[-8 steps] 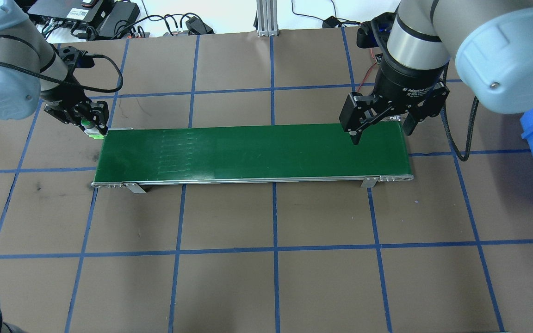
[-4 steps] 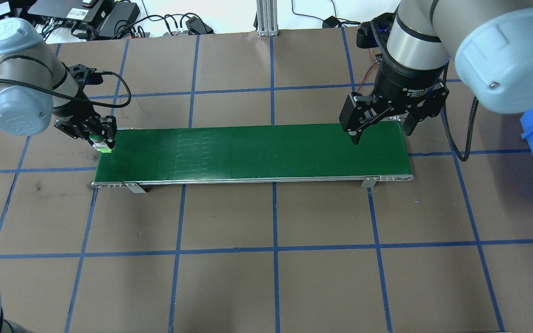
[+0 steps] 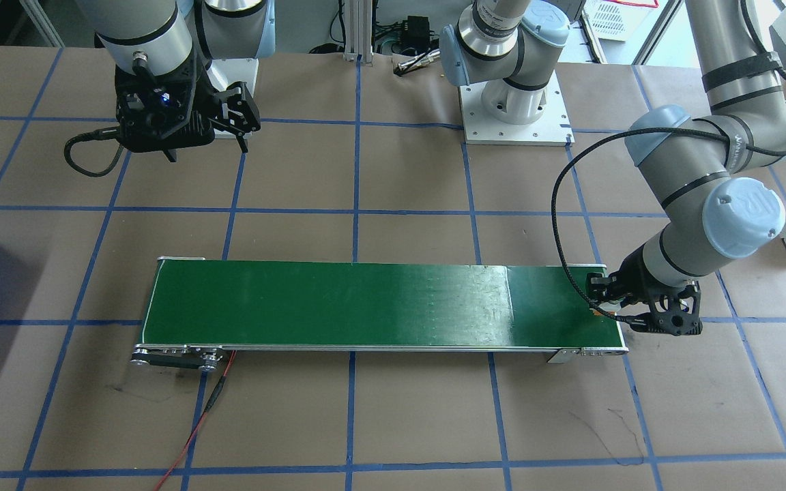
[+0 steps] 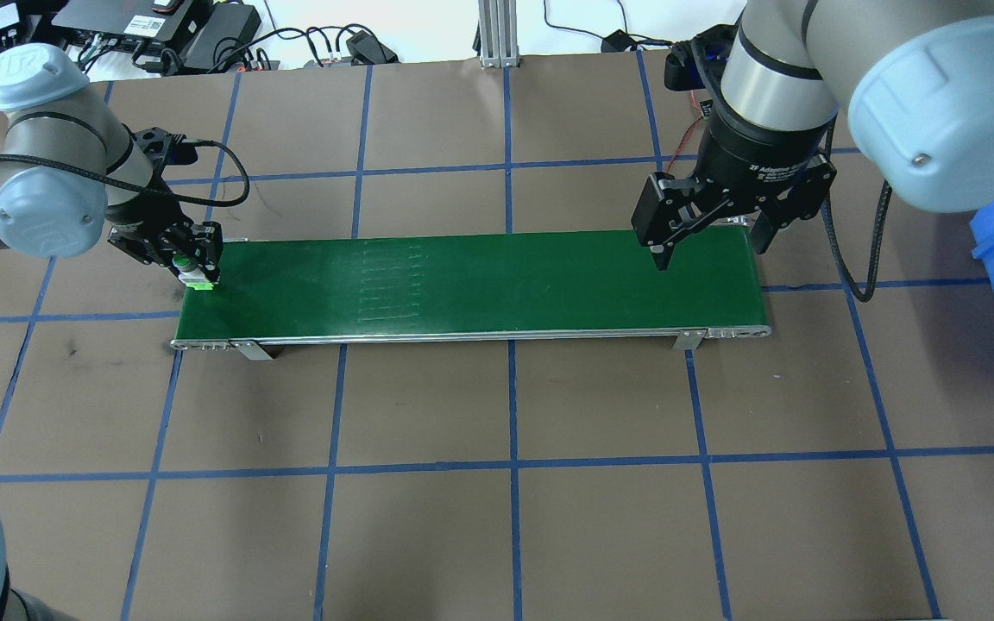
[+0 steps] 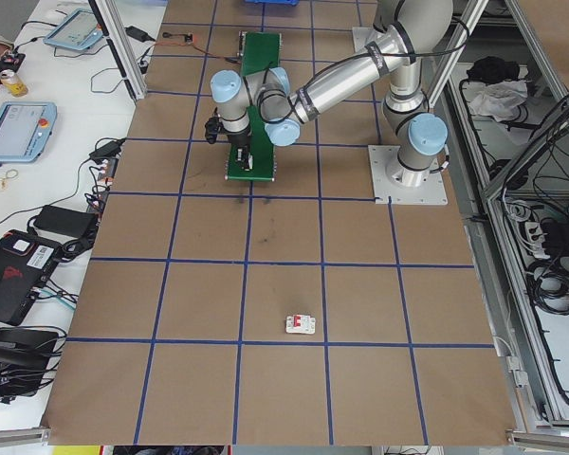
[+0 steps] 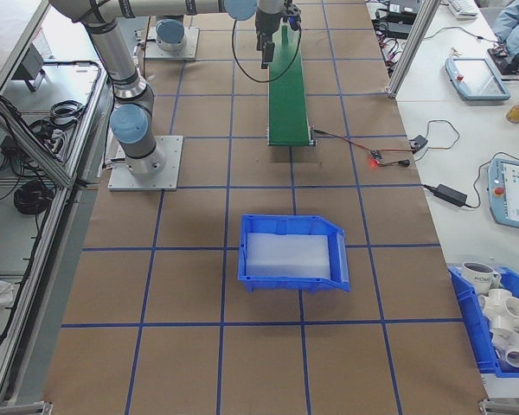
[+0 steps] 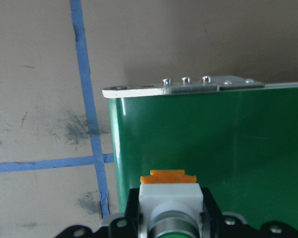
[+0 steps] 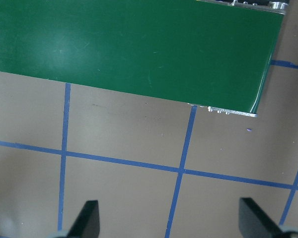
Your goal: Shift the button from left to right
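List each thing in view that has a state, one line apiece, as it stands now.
Button: held in the left gripper, over the belt's left end.
Left gripper: shut on the button.
Right gripper: open, empty, above the belt's right end.
Belt: bare; motion can't be judged.
Breaker: lying on the table, apart from both arms.
Bin: empty.

Brown table (image 4: 497,535) gridded with blue tape; white benches (image 6: 467,112) alongside.
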Robot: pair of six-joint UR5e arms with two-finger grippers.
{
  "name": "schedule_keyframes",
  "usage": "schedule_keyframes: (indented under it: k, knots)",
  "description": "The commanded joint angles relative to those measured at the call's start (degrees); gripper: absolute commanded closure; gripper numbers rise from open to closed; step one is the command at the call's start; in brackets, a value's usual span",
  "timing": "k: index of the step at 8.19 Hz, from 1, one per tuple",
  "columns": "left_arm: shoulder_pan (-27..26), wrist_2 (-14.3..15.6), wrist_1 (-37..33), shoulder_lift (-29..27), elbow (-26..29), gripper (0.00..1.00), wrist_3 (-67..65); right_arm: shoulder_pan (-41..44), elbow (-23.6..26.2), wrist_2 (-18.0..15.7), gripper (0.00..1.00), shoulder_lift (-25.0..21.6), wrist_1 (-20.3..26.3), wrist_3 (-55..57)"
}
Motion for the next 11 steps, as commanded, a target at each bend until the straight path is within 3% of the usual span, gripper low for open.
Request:
schedule_keyframes:
  k: [1,3,6,10,11]
  knots:
    - [-0.3,0.0,-0.8,0.5,-0.1,0.00,-4.3,0.0,0.0,0.1,0.00,0.0,0.0,0.1]
    - [-2.5,0.2,-2.6,2.4,0.4,0.00,-5.3,0.0,0.0,0.1,0.00,0.0,0.0,0.1]
    - [-7.2,0.2,-9.7,10.6,0.6,0.00,-13.2,0.0,-0.1,0.4,0.00,0.3,-0.9,0.4]
    - [-6.6,0.9,-14.5,17.7,1.0,0.00,-13.2,0.0,0.2,1.1,0.00,0.5,-1.7,0.9]
    - [-6.6,0.7,-14.5,19.3,0.9,0.00,-13.2,0.0,0.7,5.6,0.00,0.6,-2.5,0.9]
